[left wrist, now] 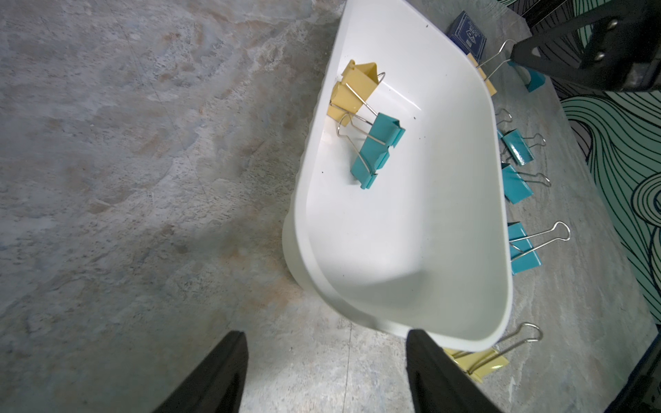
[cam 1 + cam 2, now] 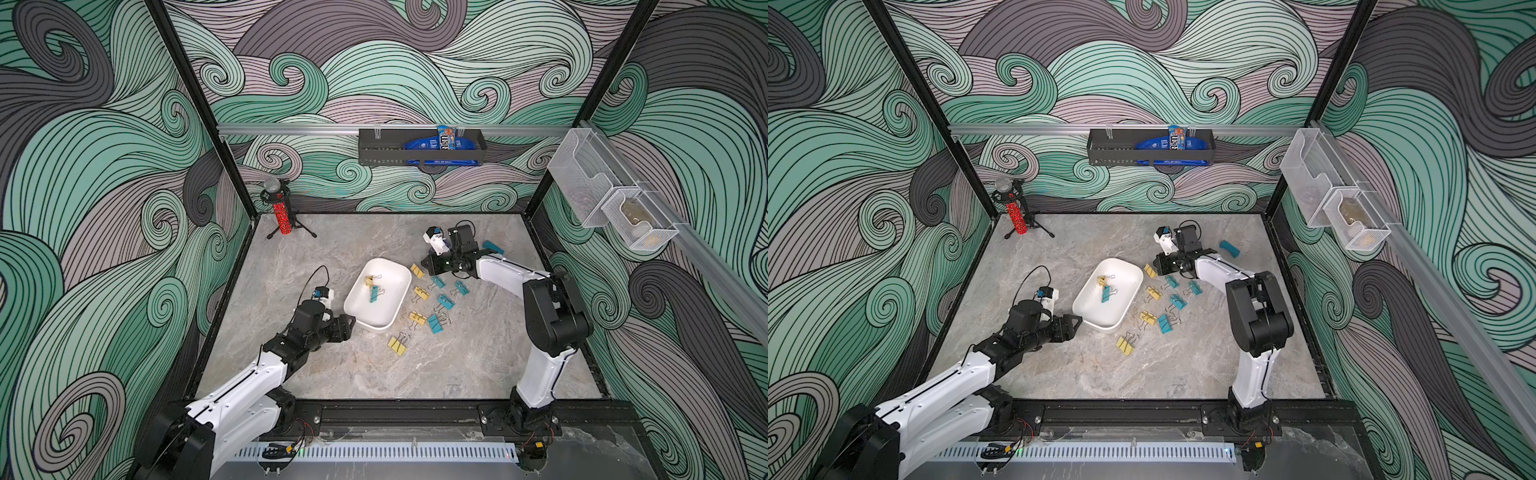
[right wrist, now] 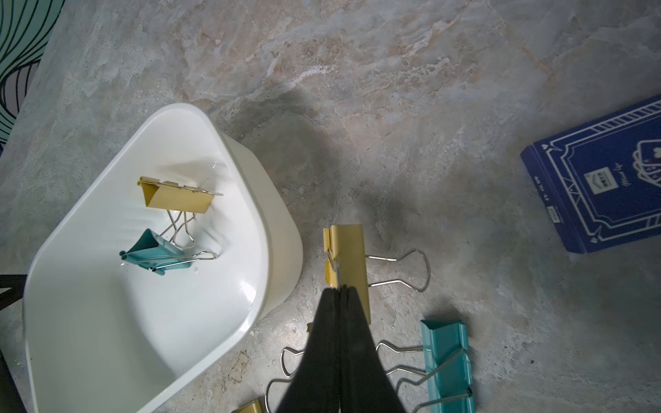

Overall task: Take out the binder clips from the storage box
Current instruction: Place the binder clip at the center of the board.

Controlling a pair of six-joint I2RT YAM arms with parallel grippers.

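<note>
Left gripper [image 1: 325, 336], jaws spread, sits at the near corner of the storage box [image 2: 374, 326], mid-way across the table [image 2: 415, 374]. Two binder clips [image 2: 375, 293] lie inside, handles overlapping. Right gripper [image 3: 339, 289], pressed together over a yellow clip [image 3: 352, 257] outside, we should raise over the rim, then pinch one wire loop only.

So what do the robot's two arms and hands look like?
The left arm and right arm have white shells with black joints. The left hand and right hand have tapered black fingers. A looping black cable feeds each white wrist camera.
</note>
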